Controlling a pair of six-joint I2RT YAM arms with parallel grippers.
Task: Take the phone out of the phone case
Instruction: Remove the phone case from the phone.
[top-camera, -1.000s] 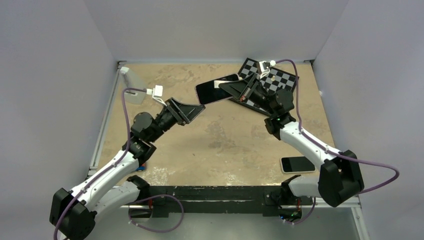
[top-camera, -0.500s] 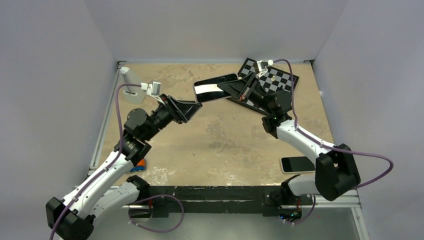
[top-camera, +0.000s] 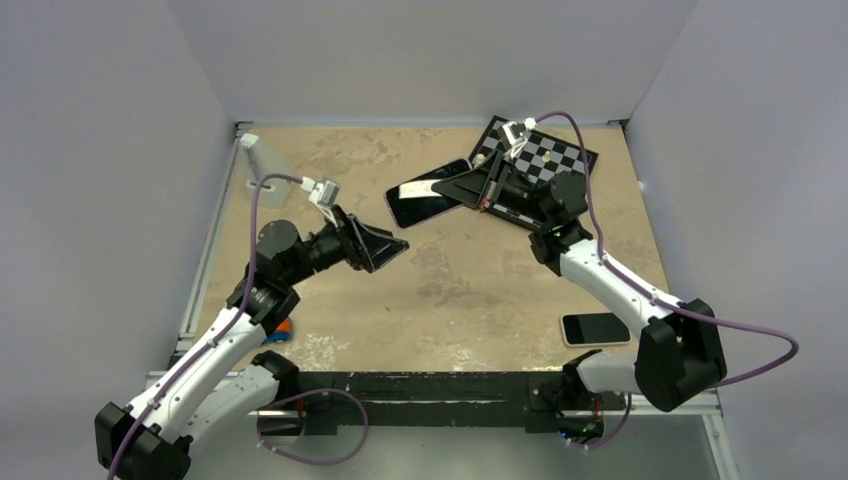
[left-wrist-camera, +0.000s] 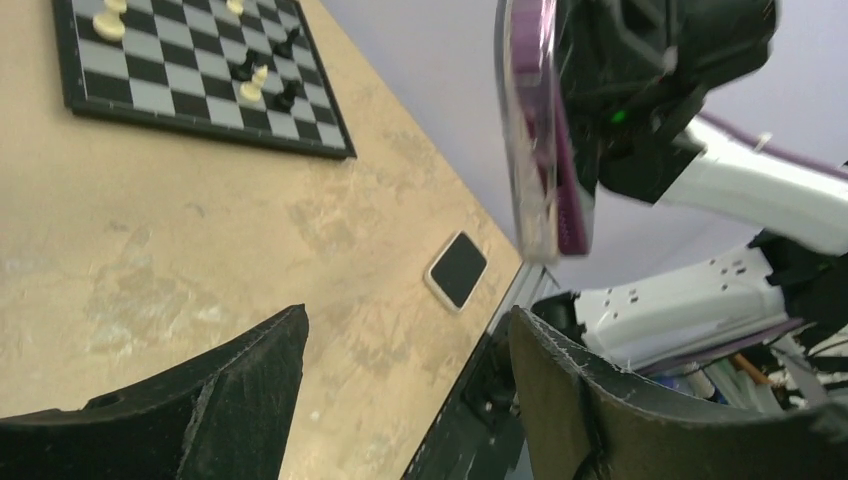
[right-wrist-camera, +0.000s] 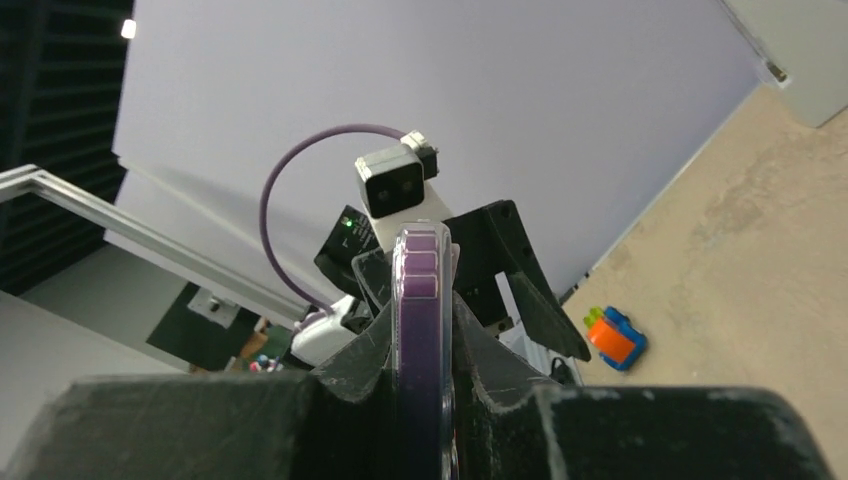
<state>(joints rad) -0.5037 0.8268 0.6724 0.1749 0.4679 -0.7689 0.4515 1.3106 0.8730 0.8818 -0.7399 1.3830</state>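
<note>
The phone (top-camera: 420, 205) in its phone case (left-wrist-camera: 515, 150) is gripped above the far desk (top-camera: 450, 290) by the right fingers (top-camera: 462, 186). The left fingers (top-camera: 372, 245) are spread, clear of it. Its purple edge is shown only by wrist views.

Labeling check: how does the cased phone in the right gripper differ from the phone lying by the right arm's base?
The cased phone is clamped in the right gripper, held up off the table; the other phone lies flat on it. The cased phone's edge shows purple inside a clear case; the other phone has a white rim. Both have dark screens.
</note>
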